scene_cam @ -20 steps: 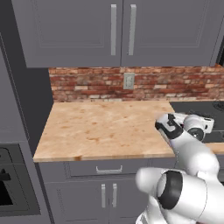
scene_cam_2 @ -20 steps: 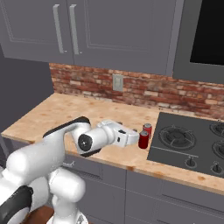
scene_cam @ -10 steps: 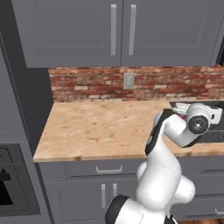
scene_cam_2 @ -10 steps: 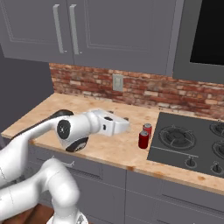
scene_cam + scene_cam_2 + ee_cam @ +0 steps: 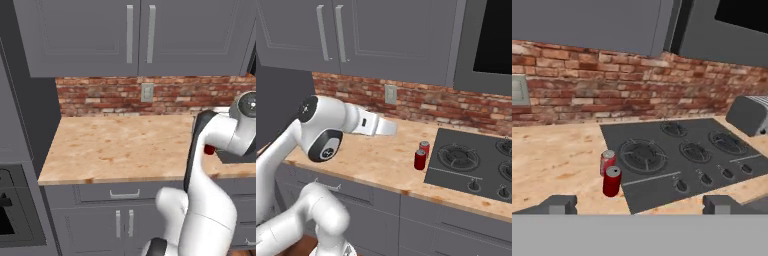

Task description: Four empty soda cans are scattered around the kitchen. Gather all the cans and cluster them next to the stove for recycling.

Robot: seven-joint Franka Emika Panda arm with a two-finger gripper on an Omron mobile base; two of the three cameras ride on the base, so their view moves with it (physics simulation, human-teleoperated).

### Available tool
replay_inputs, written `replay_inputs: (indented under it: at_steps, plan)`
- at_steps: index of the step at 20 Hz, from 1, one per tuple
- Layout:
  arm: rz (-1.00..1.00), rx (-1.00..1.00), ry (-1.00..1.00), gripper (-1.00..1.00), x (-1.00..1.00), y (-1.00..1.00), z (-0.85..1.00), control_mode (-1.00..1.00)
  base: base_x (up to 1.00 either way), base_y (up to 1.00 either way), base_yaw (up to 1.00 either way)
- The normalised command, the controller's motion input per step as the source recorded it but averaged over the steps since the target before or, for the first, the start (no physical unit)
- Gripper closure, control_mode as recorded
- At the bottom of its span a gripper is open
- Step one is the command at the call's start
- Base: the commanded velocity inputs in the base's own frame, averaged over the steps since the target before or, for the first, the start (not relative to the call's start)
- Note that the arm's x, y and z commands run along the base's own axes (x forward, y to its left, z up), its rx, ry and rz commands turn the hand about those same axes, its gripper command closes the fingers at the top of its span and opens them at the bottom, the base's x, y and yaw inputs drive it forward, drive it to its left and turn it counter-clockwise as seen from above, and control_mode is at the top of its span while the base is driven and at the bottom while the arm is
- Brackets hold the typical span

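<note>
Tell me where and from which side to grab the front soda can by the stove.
Grip the front soda can around its middle, pads on the curved red wall. It stands upright, so its sides are free, but the second can sits close behind and the stove lies to its right. Probably best to bring the open end effector in from the counter's front edge.

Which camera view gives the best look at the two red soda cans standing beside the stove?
The hand view: both soda cans stand unobstructed, upright on the counter at the stove's left edge. The right base view also shows both cans, but smaller. In the left base view the arm hides them except for a red sliver.
</note>
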Motion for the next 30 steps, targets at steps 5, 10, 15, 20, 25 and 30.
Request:
replay_inputs:
  at_steps: [5,10,15,20,25,30]
  plan:
    - [0.15,0.05,0.05,-1.0,-0.71,0.38,-0.53,-1.0,0.0,0.0,0.0]
    - [0.15,0.0,0.0,-1.0,-0.23,0.91,-0.36,-1.0,0.0,0.0,0.0]
    - [0.12,0.0,0.14,-1.0,-0.08,0.6,0.1,-1.0,0.0,0.0,0.0]
    - [0.09,0.0,0.1,-1.0,-0.08,0.24,0.01,-1.0,0.0,0.0,0.0]
    - [0.05,0.0,0.0,-1.0,0.0,0.13,0.0,1.0,-0.04,0.02,0.0]
    - [0.0,0.0,0.0,-1.0,0.0,0.0,0.0,1.0,-0.92,-0.01,0.06]
